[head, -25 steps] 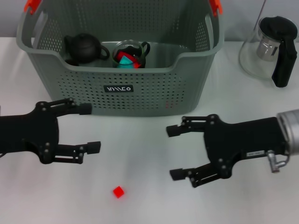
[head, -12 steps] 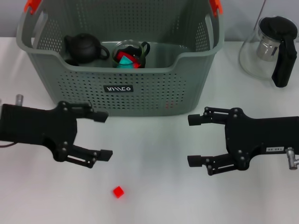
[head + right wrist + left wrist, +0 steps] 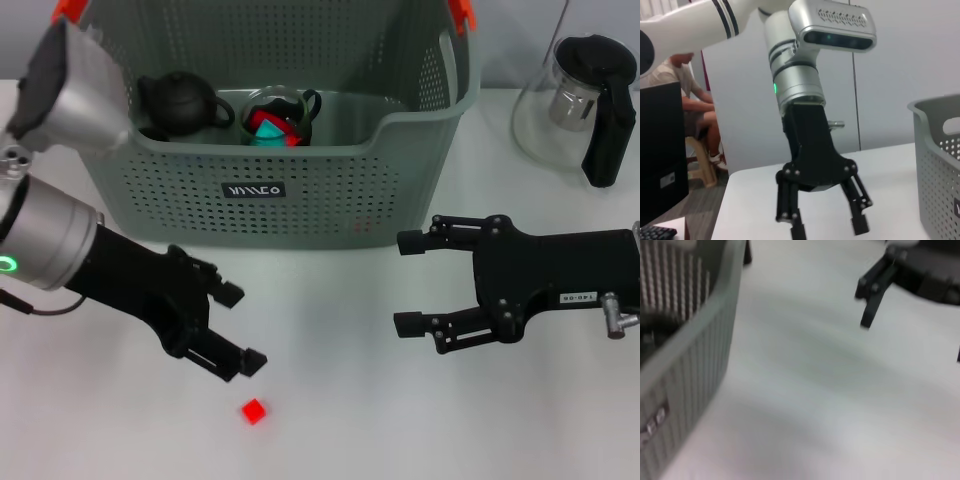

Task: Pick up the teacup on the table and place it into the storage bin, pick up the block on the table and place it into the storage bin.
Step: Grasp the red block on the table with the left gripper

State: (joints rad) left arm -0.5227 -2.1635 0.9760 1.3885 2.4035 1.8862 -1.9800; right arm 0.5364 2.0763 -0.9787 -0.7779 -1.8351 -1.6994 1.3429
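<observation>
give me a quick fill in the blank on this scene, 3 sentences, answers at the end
1. The small block lying on the table is coloured ____.
2. The claw nearest the block is the ____ claw, with its fingers open.
3. The black teapot sits inside the ____.

Missing words: red; left; storage bin

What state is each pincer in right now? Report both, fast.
Left pincer: open, empty, angled down above the red block.
Right pincer: open, empty, over the table in front of the storage bin.
</observation>
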